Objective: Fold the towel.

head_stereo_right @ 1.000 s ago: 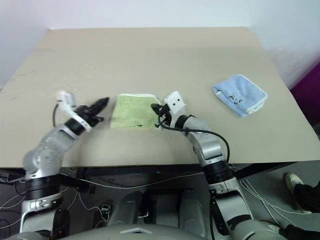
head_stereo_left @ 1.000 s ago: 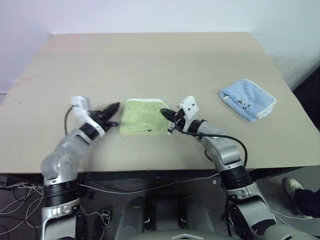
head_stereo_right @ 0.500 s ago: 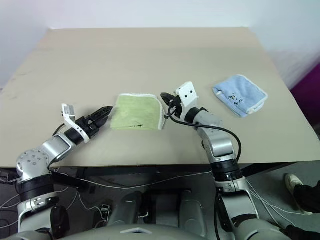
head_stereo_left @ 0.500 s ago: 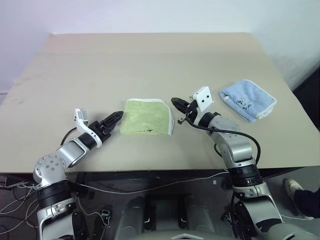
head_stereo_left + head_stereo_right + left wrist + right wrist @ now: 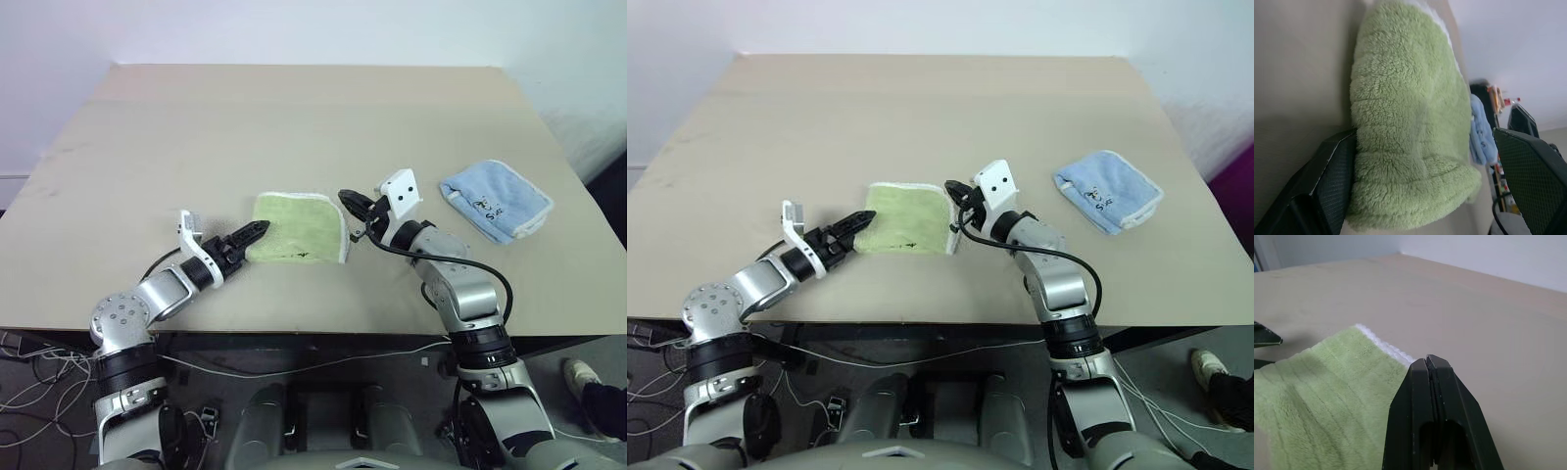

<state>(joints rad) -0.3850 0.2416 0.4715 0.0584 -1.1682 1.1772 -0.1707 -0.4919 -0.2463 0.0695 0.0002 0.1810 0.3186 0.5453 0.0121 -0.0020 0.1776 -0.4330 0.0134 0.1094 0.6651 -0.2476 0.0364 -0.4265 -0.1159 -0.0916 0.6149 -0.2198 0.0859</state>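
Left jaws [image 5: 257,233] spread around the near-square folded towel's [image 5: 299,227] left edge; right jaws [image 5: 348,202] shut, empty.

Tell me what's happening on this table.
A humanoid robot is folding a green towel, which lies folded on the tan table. Its left pincer is open at the towel's left edge; the right pincer is shut, holding nothing, by the right edge. A light-blue cloth lies off to the right.
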